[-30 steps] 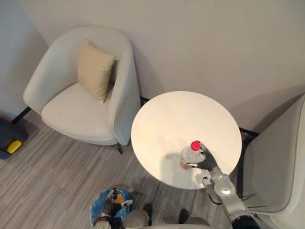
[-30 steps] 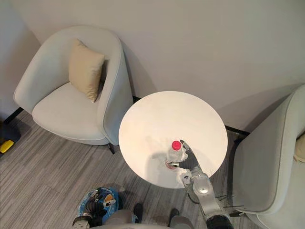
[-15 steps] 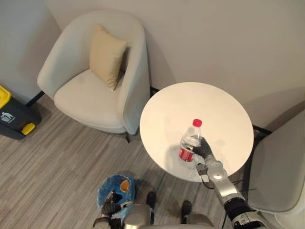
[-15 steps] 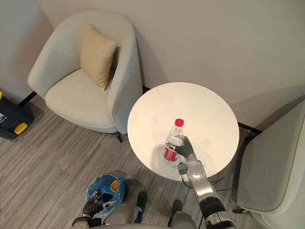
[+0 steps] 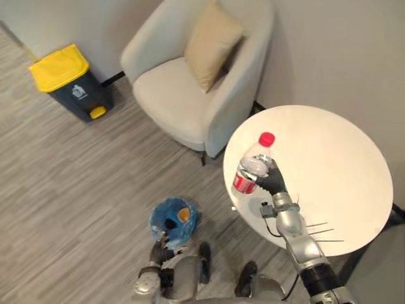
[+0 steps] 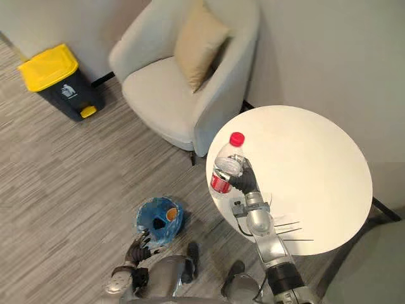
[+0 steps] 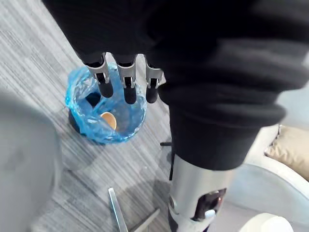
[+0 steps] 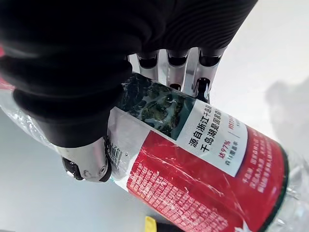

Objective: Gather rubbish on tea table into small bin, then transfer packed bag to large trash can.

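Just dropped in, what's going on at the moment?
The right hand has its fingers wrapped round a red-capped plastic bottle, held near the round table's edge. The blue-bagged small bin sits on the floor below, a cup already inside, with the left hand open near it. The yellow-lidded trash can stands beside the armchair.

One red-capped plastic bottle (image 5: 252, 170) is showing, and one round white table (image 5: 338, 158). One pale armchair (image 5: 168, 95) is standing there, carrying one beige cushion (image 5: 212, 43). Two bins are standing on the floor: one yellow-lidded dark bin (image 5: 79, 101) and one small blue-lined bin (image 7: 76, 104), holding one orange item (image 7: 108, 119). Two hands are showing, the left hand (image 7: 126, 84) and the right hand (image 5: 272, 182).
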Available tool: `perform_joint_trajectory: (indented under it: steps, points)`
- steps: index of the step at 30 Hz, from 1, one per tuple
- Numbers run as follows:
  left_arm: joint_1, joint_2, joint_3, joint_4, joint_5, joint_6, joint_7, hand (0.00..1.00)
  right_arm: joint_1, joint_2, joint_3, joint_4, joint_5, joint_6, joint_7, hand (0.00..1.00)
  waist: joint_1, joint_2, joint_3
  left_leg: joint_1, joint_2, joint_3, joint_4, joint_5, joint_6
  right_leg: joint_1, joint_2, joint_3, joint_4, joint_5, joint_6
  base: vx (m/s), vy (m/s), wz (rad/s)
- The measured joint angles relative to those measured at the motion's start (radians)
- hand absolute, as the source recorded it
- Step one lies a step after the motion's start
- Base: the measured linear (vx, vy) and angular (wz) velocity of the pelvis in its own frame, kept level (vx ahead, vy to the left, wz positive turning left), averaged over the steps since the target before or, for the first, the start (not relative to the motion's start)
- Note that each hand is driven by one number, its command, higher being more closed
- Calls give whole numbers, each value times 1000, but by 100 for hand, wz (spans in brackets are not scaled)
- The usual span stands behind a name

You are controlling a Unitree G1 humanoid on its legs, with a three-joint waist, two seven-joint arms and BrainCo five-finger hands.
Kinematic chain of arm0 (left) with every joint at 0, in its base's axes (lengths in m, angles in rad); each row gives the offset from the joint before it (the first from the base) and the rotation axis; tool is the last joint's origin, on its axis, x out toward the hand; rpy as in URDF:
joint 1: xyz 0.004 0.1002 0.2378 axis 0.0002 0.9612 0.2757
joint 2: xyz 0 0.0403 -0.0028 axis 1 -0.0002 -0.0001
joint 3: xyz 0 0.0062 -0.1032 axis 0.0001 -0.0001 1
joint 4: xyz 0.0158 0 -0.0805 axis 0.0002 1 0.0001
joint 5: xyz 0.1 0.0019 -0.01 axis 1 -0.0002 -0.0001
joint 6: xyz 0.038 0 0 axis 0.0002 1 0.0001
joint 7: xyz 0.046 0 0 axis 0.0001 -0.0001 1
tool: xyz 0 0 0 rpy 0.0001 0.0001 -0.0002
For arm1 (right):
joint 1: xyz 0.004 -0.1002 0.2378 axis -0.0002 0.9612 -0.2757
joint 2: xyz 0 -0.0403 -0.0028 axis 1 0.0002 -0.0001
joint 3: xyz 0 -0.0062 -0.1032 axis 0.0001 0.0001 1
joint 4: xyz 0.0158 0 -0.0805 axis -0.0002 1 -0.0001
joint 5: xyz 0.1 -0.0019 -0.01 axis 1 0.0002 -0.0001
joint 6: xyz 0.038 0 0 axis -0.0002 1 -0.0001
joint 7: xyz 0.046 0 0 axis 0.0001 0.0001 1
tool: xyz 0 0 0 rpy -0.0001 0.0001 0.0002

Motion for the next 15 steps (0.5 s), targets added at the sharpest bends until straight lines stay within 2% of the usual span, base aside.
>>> perform_joint_trajectory:
  steps: [1,2,3,4,6,9,11,12,13,14,15]
  points:
    - [-10,-11,-8,0,15,0,0,0,1,-1,0,6,-3,5,-2,100,-18,2,-4,62,58,64,-29,-19,-33,13,-11,-37,4,5,9,-57,152,88]
    - [-16,-13,-15,1,22,-1,0,0,2,-3,-3,7,-8,8,-5,100,-28,19,-14,93,82,82,-72,-19,-51,18,-13,-56,4,9,18,-52,229,98]
    - [-30,-14,-29,15,33,-3,0,0,0,-2,-18,9,-23,10,-13,100,-41,34,-23,131,87,74,-163,-25,-109,24,-13,-85,-5,24,43,-49,285,88]
    - [-41,-2,-35,34,34,-3,1,0,-2,10,-26,25,-37,16,-21,100,-45,22,-25,142,61,61,-209,-25,-116,38,-16,-101,-30,47,66,-53,276,70]
    - [-30,20,-41,65,39,2,3,0,3,44,-38,70,-41,19,-20,100,-33,3,-32,145,34,35,-188,-23,-113,76,-29,-93,-68,79,65,-41,247,44]
    - [4,25,-17,64,45,1,7,0,5,57,-9,98,-42,36,-16,100,-8,-1,-34,145,6,11,-139,-51,-73,98,-67,-87,-34,84,66,-63,230,28]
    - [25,33,-10,64,46,0,6,0,19,67,2,97,-43,36,-14,100,-5,-1,-29,132,-16,-23,-116,-94,-57,51,-95,-5,79,47,11,-112,148,29]
    - [32,40,-4,58,49,-1,4,0,46,71,2,98,-43,37,-12,100,-14,-6,-24,130,-28,-61,-106,-110,-43,-25,-118,123,225,25,-31,-133,29,60]
    - [33,42,-2,59,52,-1,5,0,69,72,6,99,-43,38,-6,100,-24,-3,-16,127,-36,-97,-104,-115,-44,-65,-92,238,288,-35,-4,-136,-9,88]
    - [38,55,13,58,48,-1,9,0,85,70,27,99,-43,38,7,100,-36,-15,-9,118,-37,-142,-99,-115,-44,-124,-11,368,304,-85,33,-99,-26,78]
    - [38,62,18,59,47,-2,11,0,85,70,37,98,-43,38,9,100,-44,-14,-3,109,-38,-160,-93,-115,-44,-147,15,403,296,-88,38,-73,-22,65]
